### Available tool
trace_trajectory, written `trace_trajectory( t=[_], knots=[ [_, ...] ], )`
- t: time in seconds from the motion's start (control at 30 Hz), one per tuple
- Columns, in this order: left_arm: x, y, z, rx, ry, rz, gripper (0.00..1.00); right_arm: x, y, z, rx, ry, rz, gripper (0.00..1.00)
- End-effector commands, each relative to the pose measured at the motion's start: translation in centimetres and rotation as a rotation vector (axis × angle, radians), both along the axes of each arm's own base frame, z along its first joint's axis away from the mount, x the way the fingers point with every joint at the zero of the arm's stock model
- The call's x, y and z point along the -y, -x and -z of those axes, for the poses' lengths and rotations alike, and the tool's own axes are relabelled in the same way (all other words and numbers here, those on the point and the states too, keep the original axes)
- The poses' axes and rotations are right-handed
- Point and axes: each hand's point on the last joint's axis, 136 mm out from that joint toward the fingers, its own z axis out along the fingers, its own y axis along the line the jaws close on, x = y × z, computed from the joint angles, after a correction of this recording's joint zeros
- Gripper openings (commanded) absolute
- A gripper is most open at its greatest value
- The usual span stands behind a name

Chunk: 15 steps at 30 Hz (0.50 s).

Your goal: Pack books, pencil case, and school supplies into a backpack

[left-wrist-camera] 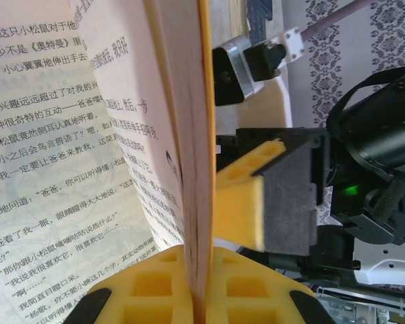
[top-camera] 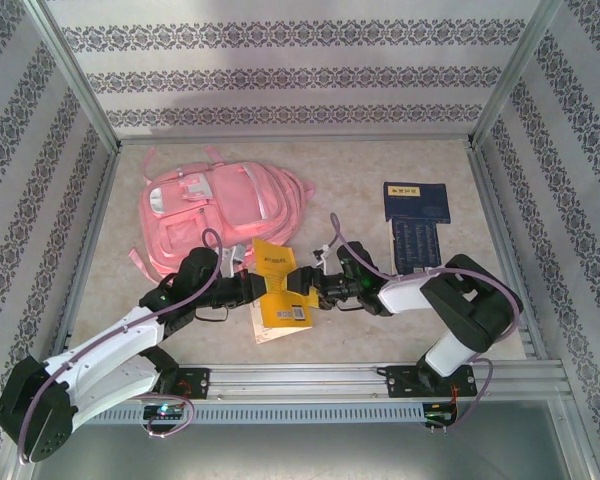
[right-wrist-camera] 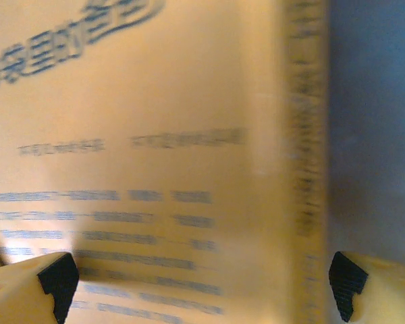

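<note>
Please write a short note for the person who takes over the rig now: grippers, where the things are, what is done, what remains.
Left gripper: shut on the yellow book, which hangs open.
Right gripper: open, close to the book's cover, not gripping.
Backpack: lying far left.
Navy books: on the table, far right.
Done: yellow book gripped in front of the backpack.
Left: put it and the navy books into the backpack.

Robot lab booth, wallpapered panels [top-camera: 280,75], aluminium frame [top-camera: 380,380]
</note>
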Motion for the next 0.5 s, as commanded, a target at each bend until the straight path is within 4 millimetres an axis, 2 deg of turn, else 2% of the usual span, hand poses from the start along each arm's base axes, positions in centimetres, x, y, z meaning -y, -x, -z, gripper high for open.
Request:
trace_trajectory(
  t=[0.0,0.17,0.47],
  knots=[
    [0.7,-0.2,-1.4,0.083,0.047,0.028,0.0,-1.8,0.8,-3.1,0.055,-0.14,-0.057,0.93],
    [-0.1,0.2,1.3,0.054,-0.025,0.016,0.0,-1.8,0.5,-3.2,0.056,-0.135,-0.035,0.8],
    [-1.1,0.5,3.2,0.039,-0.105,0.01,0.01,-1.6,0.1,-1.6,0.03,-0.097,0.001,0.39]
  ],
)
